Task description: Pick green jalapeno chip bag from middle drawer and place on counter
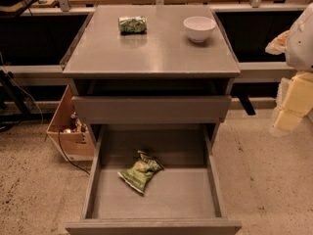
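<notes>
The green jalapeno chip bag (141, 172) lies crumpled on the floor of the middle drawer (181, 197), left of centre and toward the back. The drawer is pulled fully out toward me. The grey counter (156, 53) tops the cabinet above it. My gripper (292, 106) is at the right edge of the view, beside the cabinet above the height of the upper drawer. It is well above and to the right of the bag and holds nothing I can see.
A compact green roll-shaped package (132, 24) and a white bowl (199, 28) sit at the back of the counter. The shallower upper drawer (151, 109) is slightly ajar. A wooden crate (68, 129) with a cable stands on the floor at the left.
</notes>
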Robot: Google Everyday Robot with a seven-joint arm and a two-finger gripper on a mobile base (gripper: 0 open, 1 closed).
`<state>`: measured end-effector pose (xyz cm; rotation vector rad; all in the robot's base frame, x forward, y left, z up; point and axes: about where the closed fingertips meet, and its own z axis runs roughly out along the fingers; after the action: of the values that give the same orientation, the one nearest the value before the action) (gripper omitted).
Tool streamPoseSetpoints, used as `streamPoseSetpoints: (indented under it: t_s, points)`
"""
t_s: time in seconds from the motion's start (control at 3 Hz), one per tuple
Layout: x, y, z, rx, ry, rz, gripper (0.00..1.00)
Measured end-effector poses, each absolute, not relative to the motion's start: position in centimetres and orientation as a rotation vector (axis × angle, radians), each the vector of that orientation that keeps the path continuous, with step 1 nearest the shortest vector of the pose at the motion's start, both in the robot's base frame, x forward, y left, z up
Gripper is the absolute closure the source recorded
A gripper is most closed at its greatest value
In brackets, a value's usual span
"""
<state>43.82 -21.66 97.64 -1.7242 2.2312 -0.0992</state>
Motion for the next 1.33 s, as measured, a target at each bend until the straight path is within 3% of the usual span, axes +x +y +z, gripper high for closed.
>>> streamPoseSetpoints:
  t_s: [0.67, 1.33]
  points:
    - [44.7, -21.2, 94.8, -1.704, 2.232, -0.041, 0.0]
    - [48.9, -18.3, 81.6, -1.704, 2.181, 0.232, 0.0]
